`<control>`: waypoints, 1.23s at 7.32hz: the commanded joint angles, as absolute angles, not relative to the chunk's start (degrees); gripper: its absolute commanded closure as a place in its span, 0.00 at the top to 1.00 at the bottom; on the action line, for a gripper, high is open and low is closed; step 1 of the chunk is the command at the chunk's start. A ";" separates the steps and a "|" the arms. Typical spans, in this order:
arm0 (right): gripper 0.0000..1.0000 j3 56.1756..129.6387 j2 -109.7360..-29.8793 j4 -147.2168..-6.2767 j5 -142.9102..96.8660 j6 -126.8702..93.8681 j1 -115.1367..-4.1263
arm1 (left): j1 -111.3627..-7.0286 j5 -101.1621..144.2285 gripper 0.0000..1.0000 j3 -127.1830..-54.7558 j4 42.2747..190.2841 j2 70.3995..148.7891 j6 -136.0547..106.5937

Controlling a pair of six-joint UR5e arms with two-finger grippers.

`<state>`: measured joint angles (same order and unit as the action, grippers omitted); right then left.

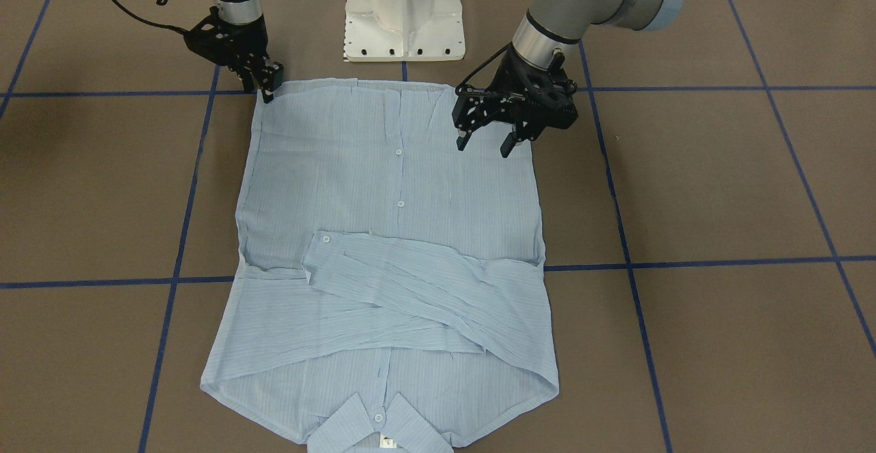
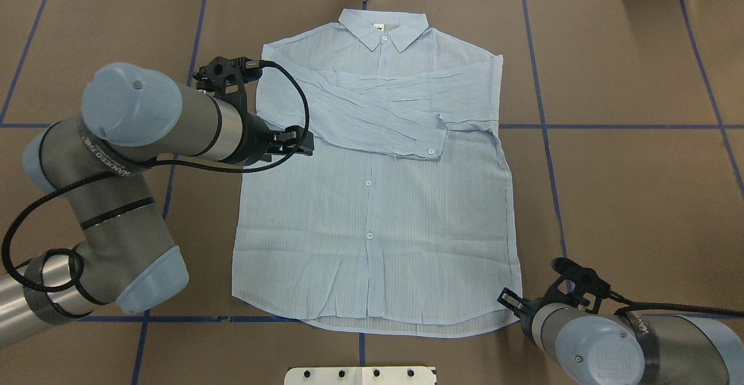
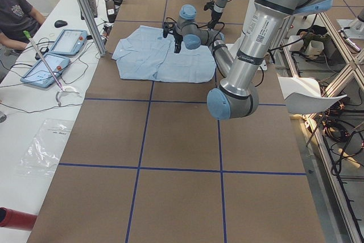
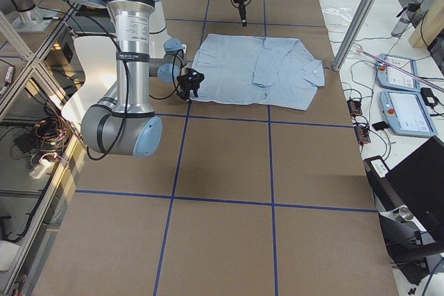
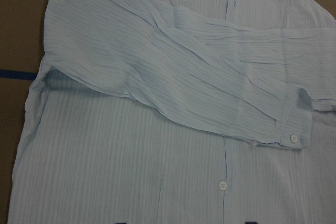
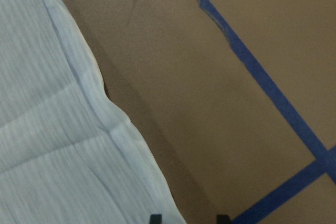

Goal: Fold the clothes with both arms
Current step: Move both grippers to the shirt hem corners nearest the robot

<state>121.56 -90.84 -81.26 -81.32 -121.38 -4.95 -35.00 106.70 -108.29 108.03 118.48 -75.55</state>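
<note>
Left end effector: fingers wide apart, nothing held, hovering over shirt at edge on my left. Right end effector: fingers apart too, empty, down at hem corner (hem edge sits just between tips, ungripped). Shirt thin, light-blue, finely striped, crinkly; flat on matte brown counter, buttons up, collar at far edge. Sleeves folded across chest, cuff button showing. Blue tape grid under everything; white base near hem.
</note>
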 commanded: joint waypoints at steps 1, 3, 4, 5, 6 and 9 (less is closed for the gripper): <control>0.00 121.81 -90.70 -81.21 -81.56 -121.38 -4.92 | -34.98 106.61 0.81 -108.28 108.10 118.48 -76.20; 0.00 122.16 -90.88 -81.21 -81.91 -121.29 -5.10 | -34.89 106.35 0.81 -108.37 108.02 118.04 -76.29; 0.00 122.52 -91.05 -81.21 -82.18 -121.03 -5.27 | -34.81 105.65 0.80 -109.07 107.93 116.64 -78.12; 0.00 124.61 -93.23 -81.21 -82.87 -120.85 -5.36 | -33.93 103.56 0.80 -109.86 107.76 114.98 -80.40; 0.00 127.15 -96.47 -81.12 -84.27 -120.68 -5.54 | -30.36 99.97 0.79 -110.73 107.23 113.48 -83.38; 0.00 127.53 -97.03 -81.04 -84.64 -120.67 -5.36 | -17.00 88.45 0.78 -118.39 100.31 105.12 -93.49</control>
